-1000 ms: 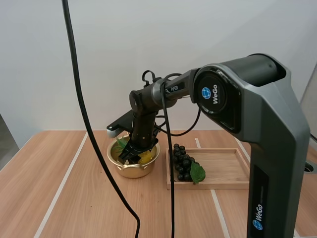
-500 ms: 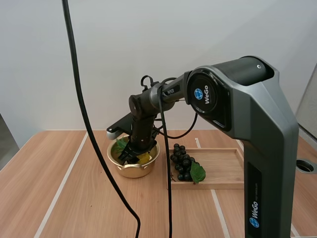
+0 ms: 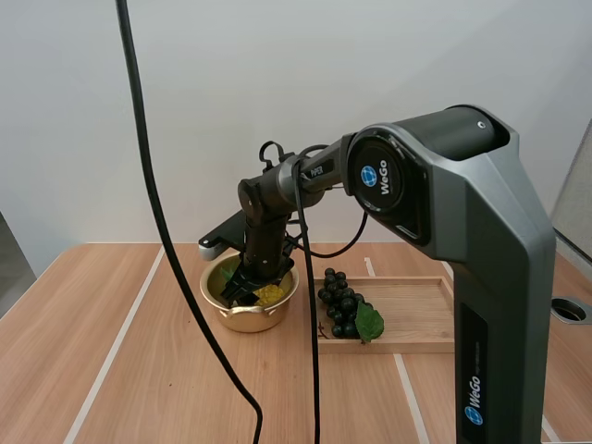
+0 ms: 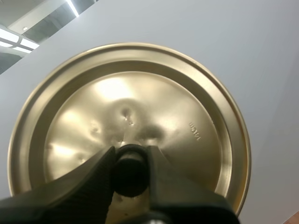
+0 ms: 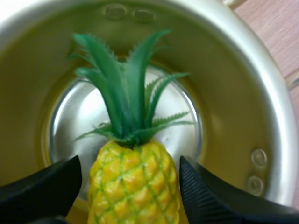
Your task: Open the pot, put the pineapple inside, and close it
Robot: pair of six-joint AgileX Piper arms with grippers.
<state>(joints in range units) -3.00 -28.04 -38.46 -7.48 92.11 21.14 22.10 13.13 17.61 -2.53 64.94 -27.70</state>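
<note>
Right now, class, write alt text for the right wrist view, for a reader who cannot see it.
A yellow pineapple with green leaves sits inside the golden pot, its leaves reaching across the shiny bottom. The right gripper is open, with one black finger on each side of the fruit.

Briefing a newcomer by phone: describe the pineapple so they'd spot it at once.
On the table, find the gold pot left of the wooden tray. Inside it, flanked by the right gripper, lies the pineapple: yellow, with a spiky green crown, unlike the dark grapes on the tray.
</note>
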